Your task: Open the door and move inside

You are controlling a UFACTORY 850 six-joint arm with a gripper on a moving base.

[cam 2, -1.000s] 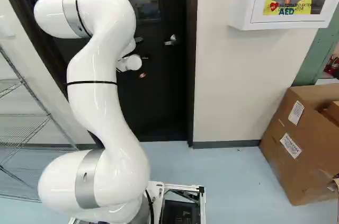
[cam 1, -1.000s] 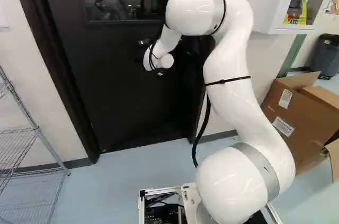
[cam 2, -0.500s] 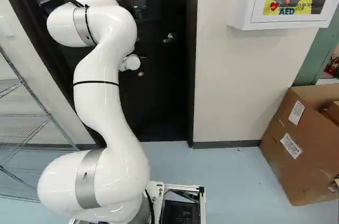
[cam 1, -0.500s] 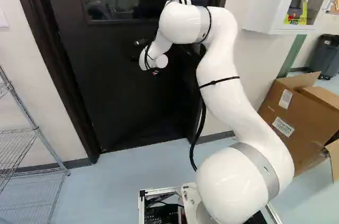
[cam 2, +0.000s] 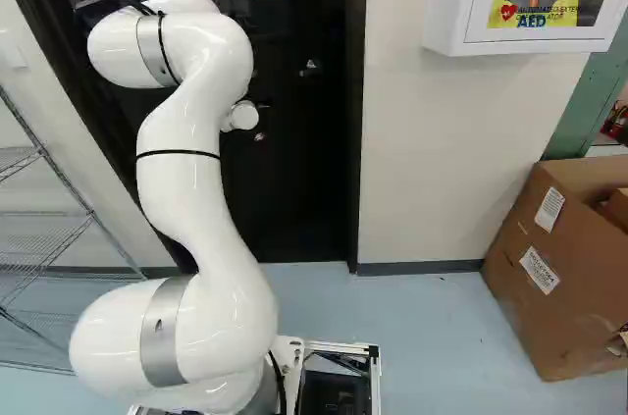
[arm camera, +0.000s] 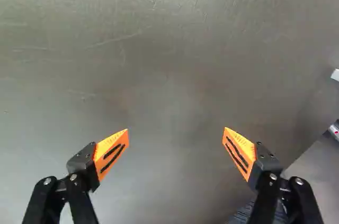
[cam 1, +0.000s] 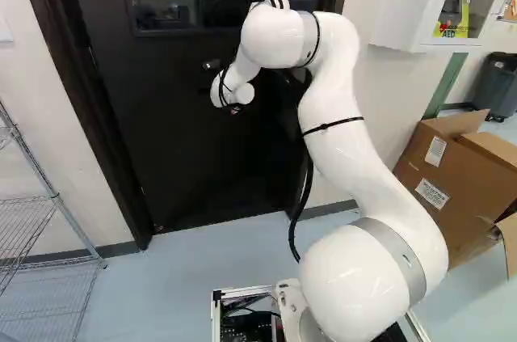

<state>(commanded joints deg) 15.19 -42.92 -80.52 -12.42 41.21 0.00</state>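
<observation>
The black door (cam 1: 194, 140) fills the opening behind my arm. My gripper (cam 1: 212, 65) is partly hidden by the wrist, close to the door's face at mid-height. In the wrist view, the gripper (arm camera: 176, 128) stands open, its orange pads wide apart and nothing between them; the plain door surface (arm camera: 169, 49) lies ahead. A silver handle (cam 2: 311, 68) shows on the door, right of my wrist in the right base view. Small metal fittings (arm camera: 333, 130) stand off to one side of the fingers. Whether the gripper touches the door, I cannot tell.
Wire shelving (cam 1: 60, 196) stands left of the door. A dark door frame (cam 2: 352, 140) borders the wall on the right, where a white AED cabinet (cam 2: 530, 37) hangs. Open cardboard boxes (cam 1: 460, 188) sit on the floor at the right, with a grey bin (cam 1: 496, 87) farther back.
The arm's upper part and wrist have moved forward toward the door, mostly earlier on. The door's handle and window reflections have shifted slightly, as if the door swung a little away. The base has not moved.
</observation>
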